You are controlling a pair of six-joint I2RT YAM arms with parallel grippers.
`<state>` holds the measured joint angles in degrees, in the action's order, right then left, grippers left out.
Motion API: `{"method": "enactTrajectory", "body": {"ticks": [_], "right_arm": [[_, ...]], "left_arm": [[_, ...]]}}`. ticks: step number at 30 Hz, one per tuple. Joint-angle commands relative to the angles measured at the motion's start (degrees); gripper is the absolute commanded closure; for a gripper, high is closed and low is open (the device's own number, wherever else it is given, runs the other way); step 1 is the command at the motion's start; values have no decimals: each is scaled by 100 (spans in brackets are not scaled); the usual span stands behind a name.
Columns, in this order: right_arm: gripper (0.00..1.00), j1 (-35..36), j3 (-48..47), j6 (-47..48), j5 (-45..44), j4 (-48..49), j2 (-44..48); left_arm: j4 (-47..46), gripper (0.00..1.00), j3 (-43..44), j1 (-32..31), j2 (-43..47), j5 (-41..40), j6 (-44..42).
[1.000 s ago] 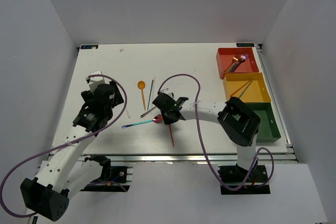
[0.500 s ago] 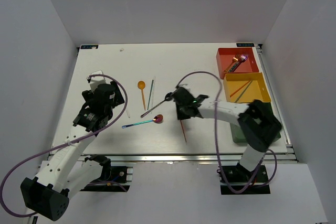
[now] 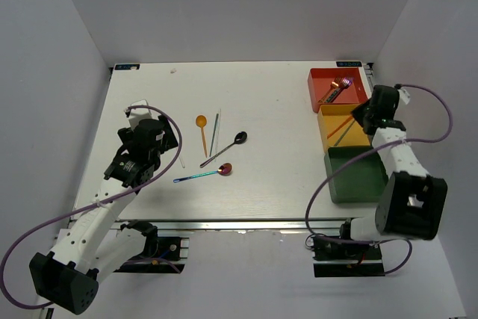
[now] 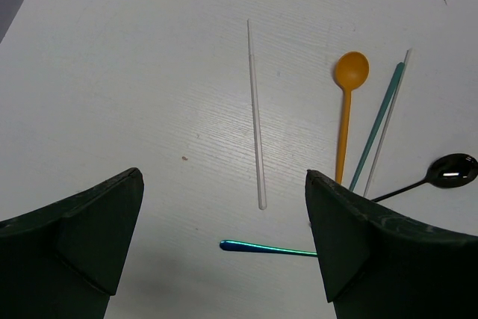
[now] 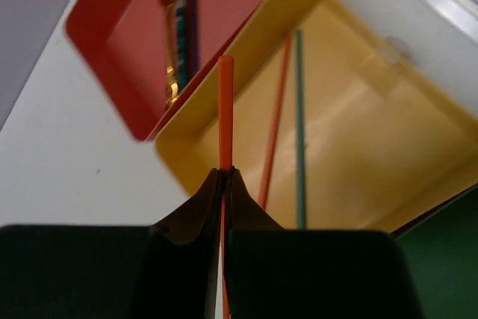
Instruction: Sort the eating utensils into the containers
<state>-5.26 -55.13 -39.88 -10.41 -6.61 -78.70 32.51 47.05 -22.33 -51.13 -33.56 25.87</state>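
My right gripper (image 5: 226, 173) is shut on an orange chopstick (image 5: 225, 110) and holds it over the far rim of the yellow tray (image 5: 418, 155), which holds an orange chopstick (image 5: 275, 125) and a teal one (image 5: 299, 125). In the top view it (image 3: 361, 116) hovers at the yellow tray (image 3: 371, 137). The red tray (image 3: 321, 84) holds gold and purple utensils (image 3: 335, 91); the green tray (image 3: 358, 177) looks empty. My left gripper (image 4: 224, 184) is open above a white chopstick (image 4: 256, 117) and an iridescent spoon's handle (image 4: 265, 248); it sits at the table's left (image 3: 151, 156).
On the table's middle lie an orange spoon (image 3: 202, 128), a teal chopstick (image 3: 214, 132), a black spoon (image 3: 226, 147) and the iridescent spoon (image 3: 203, 175). The right arm's purple cable loops over the table near the green tray.
My right arm has swung from the middle of the table to the yellow tray at the right, carrying the orange chopstick. The left arm has not moved.
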Motion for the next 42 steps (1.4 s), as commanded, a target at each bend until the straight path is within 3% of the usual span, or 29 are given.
{"method": "enactTrajectory", "body": {"ticks": [1,10,11,12,13,16,24,30,33,35,42], "right_arm": [[100,-466,-427,-257,4,116,-514],[98,-784,-1113,-143,224,11,-1517],[87,-784,-1079,-152,259,28,-1535],[59,-784,-1044,-204,259,46,-1517],[49,-784,-1008,-222,251,55,-1500],[39,-784,-929,-266,329,90,-1377],[36,-565,-666,23,681,-60,-323],[34,462,186,830,1393,-85,881],[34,1454,652,1087,1419,-279,1233],[34,1755,1098,1096,1463,-253,1470],[36,2494,1760,1263,1911,-402,1963]], "left_arm": [[-70,2,112,18,42,104,-64],[-87,2,112,18,25,174,-99],[-87,2,112,18,25,166,-99],[-78,2,112,18,16,166,-99],[-78,2,112,18,16,157,-99],[-87,2,94,18,16,157,-99],[-105,2,85,18,-90,245,-126],[-122,2,155,18,-458,655,67],[-184,2,348,18,-1020,1122,392],[-297,2,419,18,-1468,1326,743],[-324,2,726,245,-2962,481,1965]]}}
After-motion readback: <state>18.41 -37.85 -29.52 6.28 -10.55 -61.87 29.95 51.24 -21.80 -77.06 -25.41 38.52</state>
